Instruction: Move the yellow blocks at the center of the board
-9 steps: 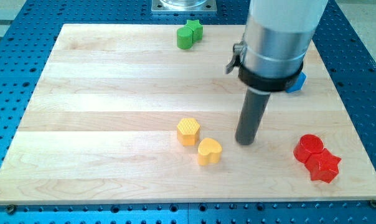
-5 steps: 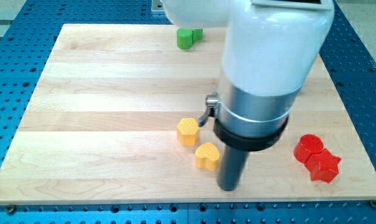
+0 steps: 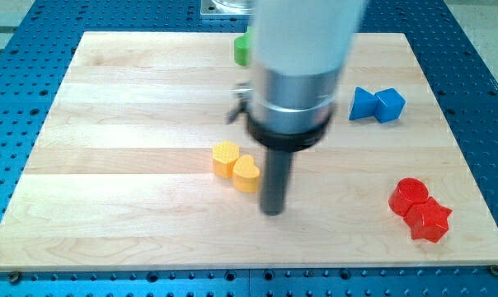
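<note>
- Our tool carries no jaws — just a rod, so nothing is clamped; our tip (image 3: 272,212) rests on the worktop (image 3: 109,206).
- The yellow heart block (image 3: 246,174) lies just up-left of the tip, apparently apart, touching the yellow hexagonal block (image 3: 225,158) beyond.
- Both sit near centre — any further push would run toward the view's upper left.

Bright, even light; arm perhaps motion-blurred.
</note>
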Motion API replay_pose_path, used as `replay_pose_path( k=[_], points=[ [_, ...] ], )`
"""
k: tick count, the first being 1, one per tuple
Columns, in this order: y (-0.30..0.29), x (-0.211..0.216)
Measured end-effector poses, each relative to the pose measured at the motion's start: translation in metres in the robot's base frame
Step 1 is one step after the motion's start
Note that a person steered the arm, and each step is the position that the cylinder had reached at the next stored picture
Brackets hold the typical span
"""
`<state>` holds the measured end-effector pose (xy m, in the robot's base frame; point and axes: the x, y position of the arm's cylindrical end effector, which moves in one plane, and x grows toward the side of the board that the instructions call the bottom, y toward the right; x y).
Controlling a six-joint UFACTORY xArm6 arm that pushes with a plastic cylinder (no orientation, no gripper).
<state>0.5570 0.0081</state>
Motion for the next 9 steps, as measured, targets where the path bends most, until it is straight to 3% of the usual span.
replay_pose_path(
  k=[1, 4, 6, 7, 8, 9],
  points=[
    [-0.049, -0.023],
    [-0.007, -0.082],
    [-0.015, -0.124],
    [0.070, -0.066],
    [0.069, -0.012],
    [-0.003, -0.025]
  ],
)
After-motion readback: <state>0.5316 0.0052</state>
